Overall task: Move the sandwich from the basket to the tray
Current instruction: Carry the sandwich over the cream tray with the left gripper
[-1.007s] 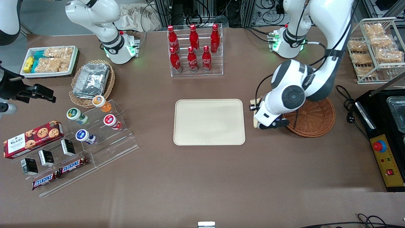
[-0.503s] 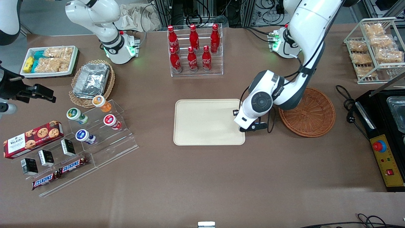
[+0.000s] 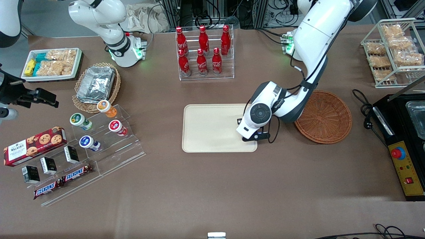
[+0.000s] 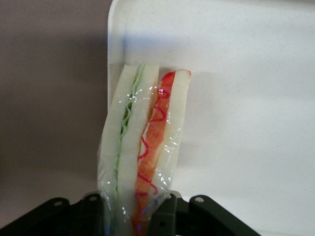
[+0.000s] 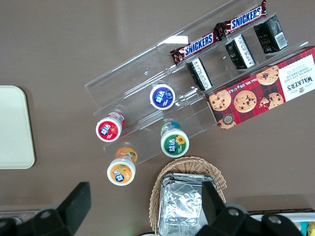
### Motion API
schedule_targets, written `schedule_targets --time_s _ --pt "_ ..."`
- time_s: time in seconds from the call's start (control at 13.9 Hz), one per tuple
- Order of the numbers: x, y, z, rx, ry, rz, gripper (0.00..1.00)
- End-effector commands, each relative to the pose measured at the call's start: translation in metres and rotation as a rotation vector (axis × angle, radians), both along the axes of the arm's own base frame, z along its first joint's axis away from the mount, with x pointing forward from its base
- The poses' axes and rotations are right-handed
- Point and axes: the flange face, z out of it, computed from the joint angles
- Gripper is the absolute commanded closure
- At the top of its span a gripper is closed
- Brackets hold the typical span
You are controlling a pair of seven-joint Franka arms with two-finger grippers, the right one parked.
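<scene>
Now the carry step is nearly done: the gripper (image 3: 251,136) hangs over the tray (image 3: 212,127), at the tray edge nearest the basket (image 3: 327,118), clamped on the wrapped sandwich (image 4: 142,147). Next, judging by this, it should move toward the tray's middle, lower, and let go.

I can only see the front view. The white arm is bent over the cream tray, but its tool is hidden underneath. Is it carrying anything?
Observer: Yes. The left wrist view shows the tool shut on the sandwich.
Visitor: Is it over the tray?
Observer: It is right at the edge of the tray, near a corner. I cannot tell whether it touches.
Visitor: What's in it?
Observer: Green filling in one layer, red-orange in the other.
</scene>
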Motion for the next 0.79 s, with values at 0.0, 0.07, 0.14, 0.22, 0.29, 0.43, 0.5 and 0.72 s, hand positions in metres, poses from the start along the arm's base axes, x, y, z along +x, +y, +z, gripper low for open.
schedule_targets --time_s 0.0,0.07,0.14,0.22,0.29,0.43,0.5,0.72 --pt "0.0077 -0.0046 0.0014 0.015 -0.016 0.007 0.71" --pt "0.0077 -0.0046 -0.0008 0.015 -0.013 0.007 0.71" --pt "0.0085 -0.0050 -0.0006 0.014 -0.014 0.011 0.70" --pt "0.0081 -0.0049 -0.0024 0.015 -0.011 0.011 0.69" --pt "0.0082 -0.0050 -0.0037 0.014 -0.008 0.012 0.67" --pt "0.0104 -0.0049 -0.0032 0.013 -0.011 0.013 0.63" --pt "0.0104 -0.0049 -0.0032 0.013 -0.011 0.013 0.56" --pt "0.0113 -0.0051 -0.0008 0.011 -0.016 0.011 0.07"
